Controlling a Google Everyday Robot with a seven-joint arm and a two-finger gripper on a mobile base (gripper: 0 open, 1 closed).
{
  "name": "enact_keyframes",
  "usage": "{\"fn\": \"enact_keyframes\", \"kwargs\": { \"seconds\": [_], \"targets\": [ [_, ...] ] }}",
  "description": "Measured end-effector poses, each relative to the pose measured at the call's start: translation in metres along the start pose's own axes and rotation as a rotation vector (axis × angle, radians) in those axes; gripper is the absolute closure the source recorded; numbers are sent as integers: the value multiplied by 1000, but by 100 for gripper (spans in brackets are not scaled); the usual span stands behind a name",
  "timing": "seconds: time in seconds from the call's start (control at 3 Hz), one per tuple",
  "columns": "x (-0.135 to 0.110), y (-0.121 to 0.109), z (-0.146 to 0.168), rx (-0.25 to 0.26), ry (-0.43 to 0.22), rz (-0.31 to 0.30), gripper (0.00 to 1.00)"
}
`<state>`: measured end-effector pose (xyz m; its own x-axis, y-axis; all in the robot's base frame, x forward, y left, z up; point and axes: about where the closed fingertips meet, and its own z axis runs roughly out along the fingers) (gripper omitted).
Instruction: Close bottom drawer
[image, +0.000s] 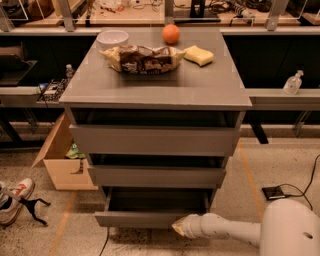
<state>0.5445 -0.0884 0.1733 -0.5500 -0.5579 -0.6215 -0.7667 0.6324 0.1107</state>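
The bottom drawer (140, 219) stands pulled out at the foot of the grey cabinet (155, 141), its front nearer than the two fronts above and its dark box interior showing. The tool (181, 226) is low on the near right, at the right end of that front. It is closed, but I cannot tell whether it is touching. To do this well, I reckon it should shift left toward the middle of the front, then press straight toward the far side, level and steady, so the drawer runs in squarely rather than skewing.
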Motion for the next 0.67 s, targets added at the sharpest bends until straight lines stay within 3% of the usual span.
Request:
{"fn": "enact_keyframes", "kwargs": {
  "seconds": [0.33, 0.67],
  "targets": [
    [0, 0, 0, 0, 0, 0, 100],
    [-17, -7, 8, 62, -22, -107, 100]
  ]
}}
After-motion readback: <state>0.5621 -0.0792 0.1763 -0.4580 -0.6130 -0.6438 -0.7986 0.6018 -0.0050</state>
